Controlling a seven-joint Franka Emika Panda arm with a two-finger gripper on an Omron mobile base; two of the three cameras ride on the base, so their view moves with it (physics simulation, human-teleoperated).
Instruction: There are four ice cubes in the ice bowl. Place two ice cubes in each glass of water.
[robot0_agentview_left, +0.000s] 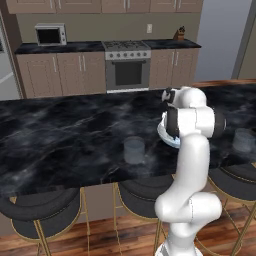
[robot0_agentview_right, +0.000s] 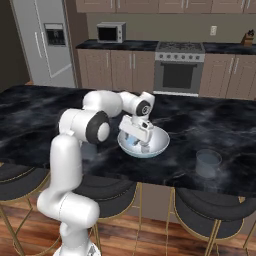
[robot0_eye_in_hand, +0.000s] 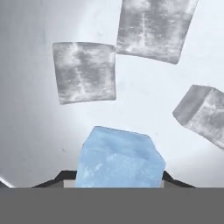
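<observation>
Ice cube (robot0_eye_in_hand: 120, 157), lower centre of the hand view, sits between the gripper (robot0_eye_in_hand: 119, 177) tips inside the ice bowl (robot0_agentview_right: 161, 141), mid-frame. Whether the jaws already clamp it cannot be told. Three cubes (robot0_eye_in_hand: 84, 72) lie above. Risk: an off-centre squeeze could squirt the slick cube sideways.

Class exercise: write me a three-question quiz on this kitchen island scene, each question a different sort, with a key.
1. True or false: the gripper is down inside the ice bowl.
2. How many ice cubes does the hand view show: A two, B three, C four?
3. Fill in: the blue ice cube sits between the two dark ___.

Key: 1 true. 2 C: three grey cubes and the blue one. 3 fingertips.
</observation>
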